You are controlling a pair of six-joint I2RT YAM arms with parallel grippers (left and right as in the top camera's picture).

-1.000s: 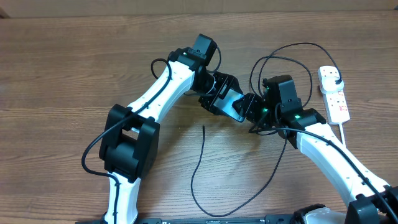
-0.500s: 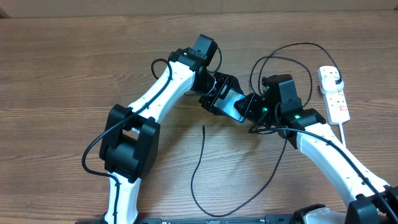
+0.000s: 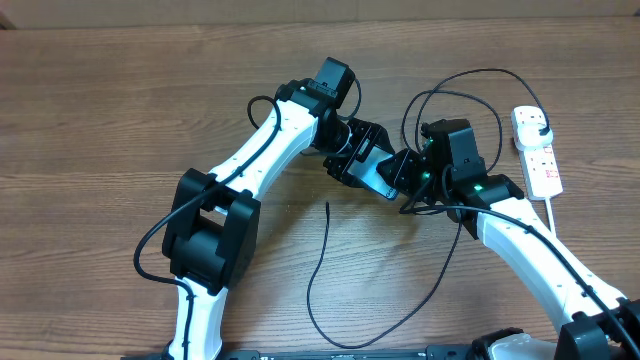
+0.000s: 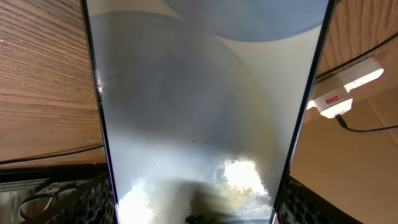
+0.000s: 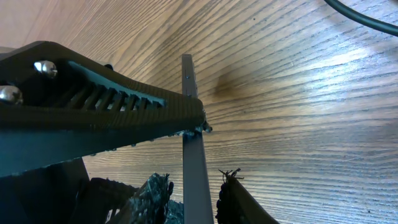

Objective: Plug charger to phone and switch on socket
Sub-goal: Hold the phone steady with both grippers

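From overhead, the left claw (image 3: 358, 152) holds the slim rectangular phone with a pale blue-grey screen (image 3: 378, 172) raised and tilted over the brown wood-grain surface (image 3: 120, 120). The right claw (image 3: 405, 175) meets the phone's other end. The charger, a long thin black cable (image 3: 318, 265), loops across the surface with its slim tip lying free, near the phone but apart from it. The socket, a white oblong power strip with red switches (image 3: 537, 160), lies well apart on the right, and something dark sits in its far outlet. No box, tray or other container is in view.

At the left wrist, the phone (image 4: 199, 112) fills the frame. It is clamped across its width between the two meshed fingers (image 4: 93, 202), so this claw stands wide but gripped. The socket (image 4: 345, 84) shows beyond it with a black lead running from its end.

At the right wrist, the phone (image 5: 194, 162) appears edge-on as a thin grey strip between this claw's fingers (image 5: 149, 196). They stand narrow on either side of it, but I cannot tell whether they press it. A ribbed black piece (image 5: 93, 106) crossing the phone is probably a left finger.

My reading is that the step in hand is steadying or regripping the phone, with plugging in not yet begun. Next, one claw must let go, fetch the free tip and line it up squarely with the port on a short edge. The red switch comes last.
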